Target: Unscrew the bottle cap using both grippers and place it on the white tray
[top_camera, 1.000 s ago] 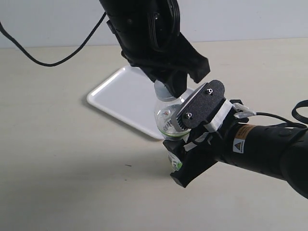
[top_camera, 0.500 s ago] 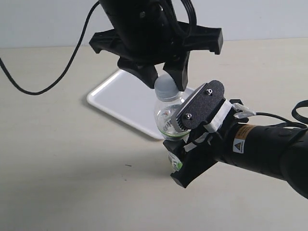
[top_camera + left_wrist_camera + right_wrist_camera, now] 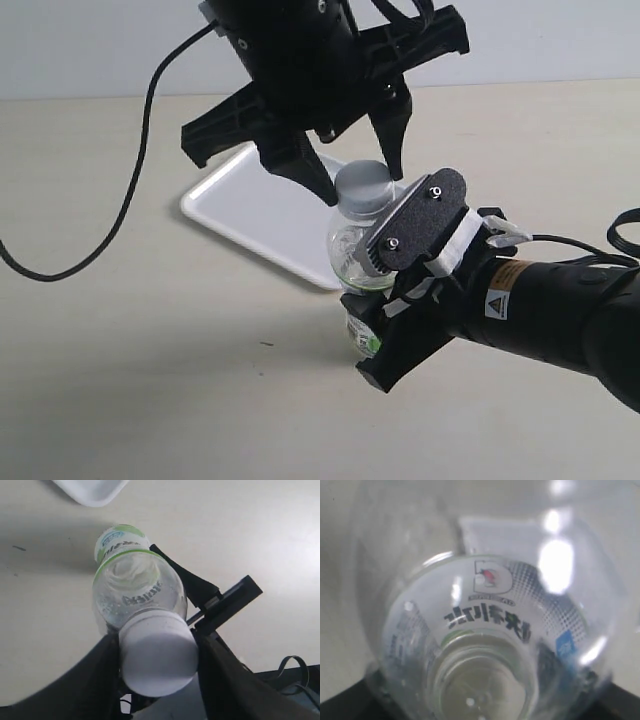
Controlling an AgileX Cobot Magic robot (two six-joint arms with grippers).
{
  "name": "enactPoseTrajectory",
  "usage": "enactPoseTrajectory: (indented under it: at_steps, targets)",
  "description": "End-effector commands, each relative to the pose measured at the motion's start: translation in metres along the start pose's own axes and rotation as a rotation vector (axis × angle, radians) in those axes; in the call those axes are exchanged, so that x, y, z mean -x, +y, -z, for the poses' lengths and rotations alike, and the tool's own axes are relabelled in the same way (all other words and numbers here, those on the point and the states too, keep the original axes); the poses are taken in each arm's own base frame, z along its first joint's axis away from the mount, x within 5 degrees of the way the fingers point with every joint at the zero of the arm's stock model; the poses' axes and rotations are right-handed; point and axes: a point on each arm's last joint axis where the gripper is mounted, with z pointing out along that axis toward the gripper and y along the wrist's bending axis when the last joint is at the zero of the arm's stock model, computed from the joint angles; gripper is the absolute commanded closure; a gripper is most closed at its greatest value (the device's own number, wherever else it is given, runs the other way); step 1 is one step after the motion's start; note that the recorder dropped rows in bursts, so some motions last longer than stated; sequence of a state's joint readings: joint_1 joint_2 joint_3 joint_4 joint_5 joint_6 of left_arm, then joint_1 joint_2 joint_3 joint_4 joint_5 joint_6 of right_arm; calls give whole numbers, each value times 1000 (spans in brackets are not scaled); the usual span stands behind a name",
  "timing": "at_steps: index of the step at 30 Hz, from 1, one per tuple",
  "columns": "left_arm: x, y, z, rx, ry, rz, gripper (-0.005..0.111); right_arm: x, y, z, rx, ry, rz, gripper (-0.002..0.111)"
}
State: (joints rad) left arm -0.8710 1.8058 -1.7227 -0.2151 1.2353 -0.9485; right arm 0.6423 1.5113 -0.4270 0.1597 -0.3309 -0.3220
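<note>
Far left, exterior view: black cable (image 3: 128, 205) dropping onto the beige table (image 3: 120, 350). Next over: white tray (image 3: 245, 205), flat on the table.

Centre: left gripper (image 3: 358, 172), all black, reaching down from the top of frame. Pointed fingers (image 3: 318, 178) on either side of the bottle cap (image 3: 363, 190). In the left wrist view: both fingers (image 3: 105, 680) flush against the cap's sides, so clamped on the cap. Cap sitting on top of the bottle (image 3: 350, 255), not on the tray. Neck and thread hidden, so cannot tell whether loosened.

Bottle: clear plastic, green-edged label, roughly upright with a slight lean, just beside the tray's near corner. Tray and bottle apart in the left wrist view. Base hidden behind the right gripper in the exterior view; contact with the table unclear.

Right of centre: right gripper (image 3: 368, 300) closed on the bottle's body. Flat black plate (image 3: 418, 228) with white pad against the upper side, second finger (image 3: 388, 355) lower down. Right wrist view: almost all bottle, label lettering read through the plastic, dark finger edges in two corners.

Far right: black arm with warning sticker (image 3: 497, 301), another cable loop (image 3: 625, 235) at the frame edge.
</note>
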Motion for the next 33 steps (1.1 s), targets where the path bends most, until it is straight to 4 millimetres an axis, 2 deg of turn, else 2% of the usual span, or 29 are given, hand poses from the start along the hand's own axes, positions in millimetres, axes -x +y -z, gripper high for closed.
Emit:
enactPoseTrajectory:
  at_steps: [1,5,8,13,14,15,20,24,27,33]
  targets:
    - [-1,-3,-2,-44,51,111,107,-3,0,0,8,24,5,108]
    - [6,-1,-13,-28,67,119,107,-3,0,0,8,24,5,108]
    - [7,-1,-20,-26,84,1,107,-3,0,0,8,24,5,108]
    - [6,-2,-21,-42,95,-158,104,-3,0,0,8,24,-3,108]
    - [6,-2,-21,-46,97,-187,100,-3,0,0,8,24,-4,108]
    - [6,-2,-21,-46,96,-191,88,-3,0,0,8,24,-4,108]
    - [8,-1,-21,-30,80,-212,50,-3,0,0,8,24,-6,108]
    - [12,2,-21,10,38,-377,24,-3,0,0,8,24,-6,108]
    - [14,3,-21,16,31,-466,16,-3,0,0,8,25,-6,108]
    - [18,7,-14,18,8,-615,16,-1,0,0,1,5,-6,108]
